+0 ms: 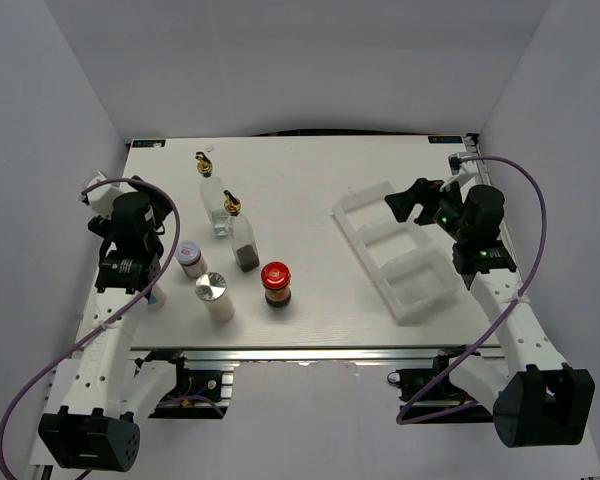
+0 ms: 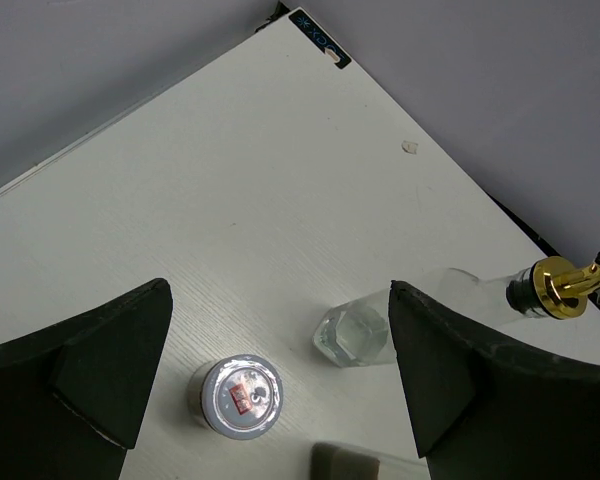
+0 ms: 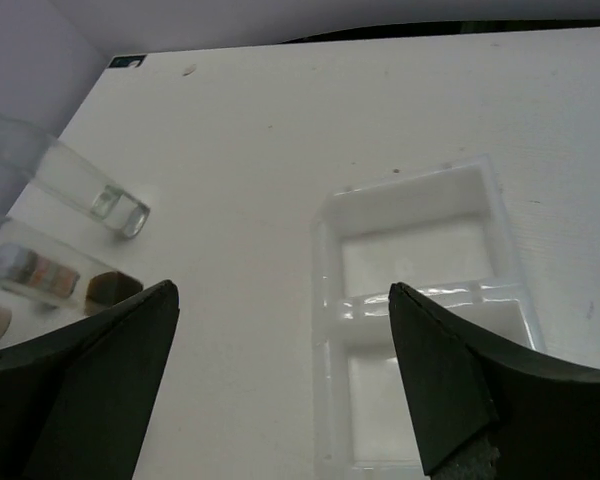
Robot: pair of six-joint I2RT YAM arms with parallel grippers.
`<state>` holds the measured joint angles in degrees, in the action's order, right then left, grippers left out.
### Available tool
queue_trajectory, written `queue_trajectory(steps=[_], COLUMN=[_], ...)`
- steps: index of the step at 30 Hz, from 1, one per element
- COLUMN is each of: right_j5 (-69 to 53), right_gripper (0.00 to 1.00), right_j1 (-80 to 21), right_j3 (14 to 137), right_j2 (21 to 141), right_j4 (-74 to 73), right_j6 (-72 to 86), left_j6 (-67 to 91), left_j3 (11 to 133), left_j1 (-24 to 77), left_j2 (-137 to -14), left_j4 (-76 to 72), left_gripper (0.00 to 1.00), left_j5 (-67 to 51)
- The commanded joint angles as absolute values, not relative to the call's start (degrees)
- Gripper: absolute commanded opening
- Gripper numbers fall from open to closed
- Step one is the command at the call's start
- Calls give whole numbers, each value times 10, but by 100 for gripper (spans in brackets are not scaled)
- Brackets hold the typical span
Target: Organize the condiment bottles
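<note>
My left gripper (image 2: 280, 355) and right gripper (image 3: 285, 380) both gape wide and empty; I judge the sorting not yet begun. Next I'd reach the right gripper across towards the near cruet and red-capped bottle.

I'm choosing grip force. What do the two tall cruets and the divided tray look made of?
Far cruet and near cruet: clear and glossy, likely glass, since the table shows through them. Their pourers look like gold-toned metal. Divided tray: thin, translucent white plastic, probably moulded, with slightly shiny rims.
</note>
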<state>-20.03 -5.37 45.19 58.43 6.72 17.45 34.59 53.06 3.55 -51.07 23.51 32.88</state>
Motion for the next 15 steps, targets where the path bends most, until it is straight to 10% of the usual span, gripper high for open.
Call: queue_trajectory(steps=[1, 15], right_j5=[-332, -223], right_gripper=[89, 89], right_j1=[-68, -461], right_j3=[468, 716], right_j2=[584, 835], right_j4=[116, 46], right_j6=[149, -138], left_j6=[350, 333], left_j3=[541, 517], left_j1=[34, 33], left_j2=[-512, -519], left_j4=[232, 204], left_gripper=[98, 98], left_j5=[314, 287])
